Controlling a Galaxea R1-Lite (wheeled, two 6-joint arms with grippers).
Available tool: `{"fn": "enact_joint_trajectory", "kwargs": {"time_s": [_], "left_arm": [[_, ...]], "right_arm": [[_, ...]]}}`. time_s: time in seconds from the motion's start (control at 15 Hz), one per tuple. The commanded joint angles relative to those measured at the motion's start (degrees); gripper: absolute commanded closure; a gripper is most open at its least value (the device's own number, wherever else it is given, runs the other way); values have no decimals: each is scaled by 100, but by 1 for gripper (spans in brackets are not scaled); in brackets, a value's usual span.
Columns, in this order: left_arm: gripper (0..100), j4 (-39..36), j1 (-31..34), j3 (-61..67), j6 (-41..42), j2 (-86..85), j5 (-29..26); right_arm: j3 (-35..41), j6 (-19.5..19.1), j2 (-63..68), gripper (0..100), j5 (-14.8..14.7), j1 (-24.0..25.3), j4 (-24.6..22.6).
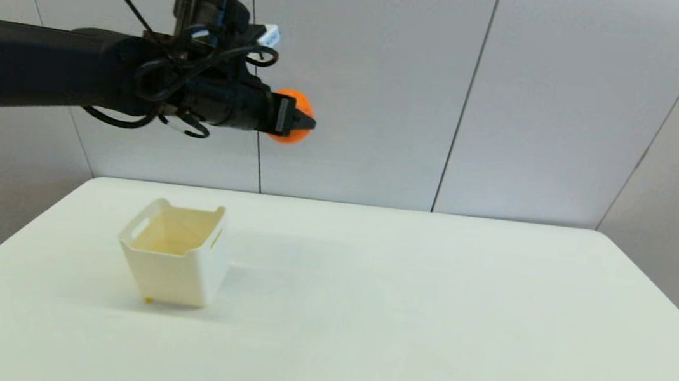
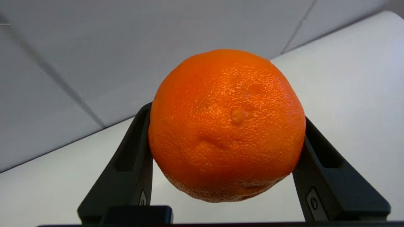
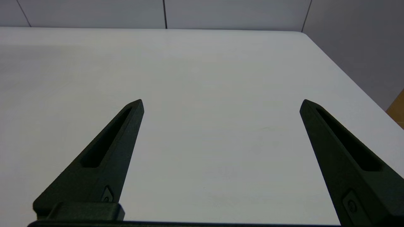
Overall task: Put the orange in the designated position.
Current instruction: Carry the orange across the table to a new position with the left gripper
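Head view: one orange (image 1: 294, 116), one cream bin (image 1: 174, 251), one white table (image 1: 426, 328). Left arm stretched out level from the left edge, high above the table, against the grey wall panels. Left gripper (image 1: 297, 120) pinching the orange, held in the air well above the bin and somewhat to the right of it. Bin upright on the left part of the table, open on top.

Left wrist view: one orange (image 2: 226, 124), dimpled skin, clamped between two black fingers (image 2: 132, 157), one pressed on each side. Table and wall behind.

Right wrist view: right gripper (image 3: 221, 104) low over bare table (image 3: 205, 63), two fingers (image 3: 107, 148) spread wide apart, holding nothing.
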Motion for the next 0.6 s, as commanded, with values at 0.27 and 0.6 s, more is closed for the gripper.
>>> {"fn": "enact_joint_trajectory", "kwargs": {"time_s": [0.27,0.6], "left_arm": [[100,4,1023,1098,10,-1499,-5],[100,4,1647,1810,45,-2087,3]], "right_arm": [[1,-2,9,0,0,0,1],[1,-2,9,0,0,0,1]]}}
